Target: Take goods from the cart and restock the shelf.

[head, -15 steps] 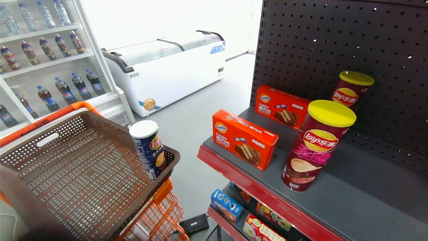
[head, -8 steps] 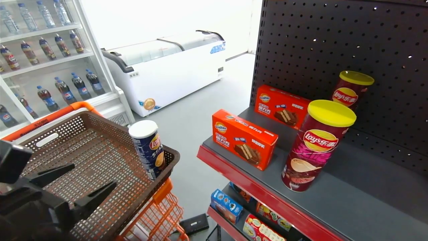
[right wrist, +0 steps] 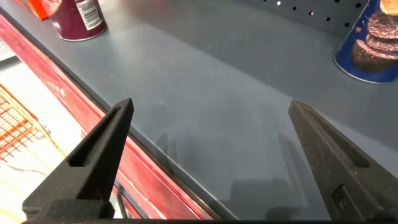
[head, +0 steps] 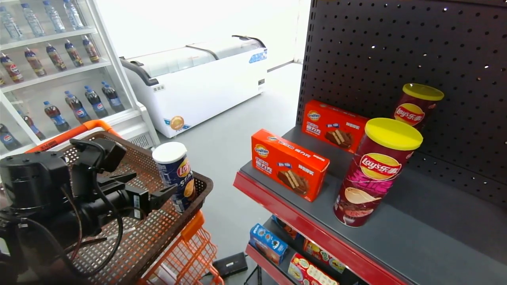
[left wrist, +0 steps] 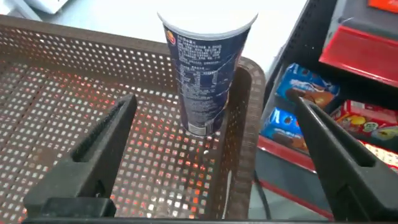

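Shop aisle: cart basket (head: 119, 150) is sitting beside the shelf (head: 396, 237). Blue chip can (head: 174, 176) is standing upright in the basket's corner; left gripper (left wrist: 212, 109) is hovering near it, fingers apart. Prob. light, slick, crushable, so take it mid-body, gently. Right gripper (right wrist: 211, 107) is hanging over the shelf, fingers apart.

Printed logos on blue can (head: 174, 174), maroon cans (head: 375, 174), orange boxes (head: 289, 164)

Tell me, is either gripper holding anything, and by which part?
Nothing is held. The left gripper is open, short of the can standing in the basket; the right gripper is open over the shelf.
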Available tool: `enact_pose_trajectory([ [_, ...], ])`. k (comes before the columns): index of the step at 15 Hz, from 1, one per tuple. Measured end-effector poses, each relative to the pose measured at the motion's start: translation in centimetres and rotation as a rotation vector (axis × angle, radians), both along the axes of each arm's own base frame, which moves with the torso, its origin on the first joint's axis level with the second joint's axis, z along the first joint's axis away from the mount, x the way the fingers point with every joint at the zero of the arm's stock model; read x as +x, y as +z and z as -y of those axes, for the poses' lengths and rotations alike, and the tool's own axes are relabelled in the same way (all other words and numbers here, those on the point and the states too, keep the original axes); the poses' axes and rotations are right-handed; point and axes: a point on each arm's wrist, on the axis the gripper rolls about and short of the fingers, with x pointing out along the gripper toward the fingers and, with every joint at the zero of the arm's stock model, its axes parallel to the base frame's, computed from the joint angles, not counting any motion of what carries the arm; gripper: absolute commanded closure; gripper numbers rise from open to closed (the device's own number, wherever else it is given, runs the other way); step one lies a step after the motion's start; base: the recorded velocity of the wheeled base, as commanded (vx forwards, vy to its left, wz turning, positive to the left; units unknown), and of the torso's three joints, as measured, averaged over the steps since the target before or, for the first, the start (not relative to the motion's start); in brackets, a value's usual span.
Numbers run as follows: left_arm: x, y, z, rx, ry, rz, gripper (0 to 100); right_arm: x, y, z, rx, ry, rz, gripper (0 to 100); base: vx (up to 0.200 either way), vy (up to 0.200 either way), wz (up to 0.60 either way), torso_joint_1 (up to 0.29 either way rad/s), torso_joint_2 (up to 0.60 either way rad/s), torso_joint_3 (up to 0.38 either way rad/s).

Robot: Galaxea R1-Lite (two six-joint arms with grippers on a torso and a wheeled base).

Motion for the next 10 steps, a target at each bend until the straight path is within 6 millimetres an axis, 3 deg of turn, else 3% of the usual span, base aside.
enact_pose_trajectory([
  [5,3.3,-2.1,0.2,-0.006,0.011,0.019,0,0.0,0.0,0.0,0.0,0.0,0.0,0,0.0,0.0,0.0,0.0,0.0,0.0],
  [10,5.2,-3.8,0.5,-0.011,0.014,0.047,0,0.0,0.0,0.0,0.0,0.001,0.0,0,0.0,0.0,0.0,0.0,0.0,0.0],
])
